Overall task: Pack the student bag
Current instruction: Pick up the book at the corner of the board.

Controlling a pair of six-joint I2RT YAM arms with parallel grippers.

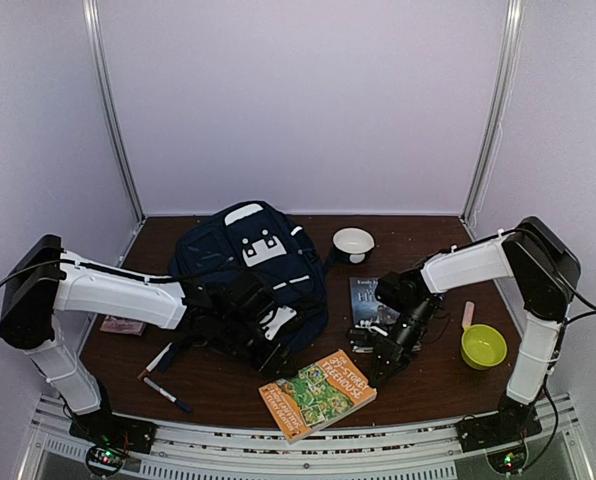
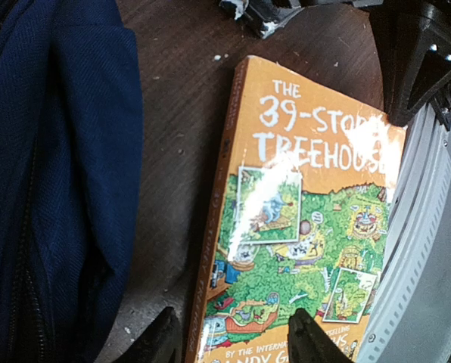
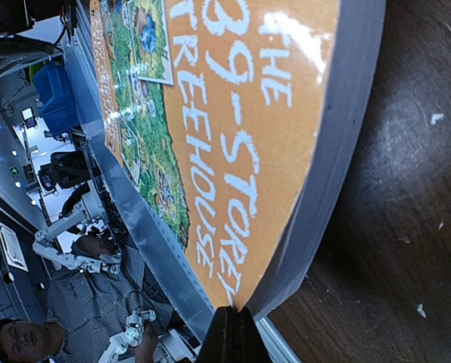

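The navy student bag [image 1: 240, 262] lies at the back centre of the table, and its blue fabric [image 2: 51, 174] fills the left of the left wrist view. An orange "39-Storey Treehouse" book [image 1: 318, 393] lies flat near the front edge. My left gripper [image 2: 237, 342] hovers open over the book [image 2: 301, 227], one fingertip on each side of its spine edge, holding nothing. My right gripper [image 3: 233, 333] is shut, and the book's corner [image 3: 271, 174] meets its fingertips. Whether the cover is pinched between them does not show.
A white bowl [image 1: 353, 242] stands beside the bag and a green bowl [image 1: 483, 345] at the right. A dark book [image 1: 370, 297] lies under the right arm. Two pens [image 1: 166, 392] lie front left, near a pink item [image 1: 123, 325]. The metal rail [image 2: 426, 257] borders the front edge.
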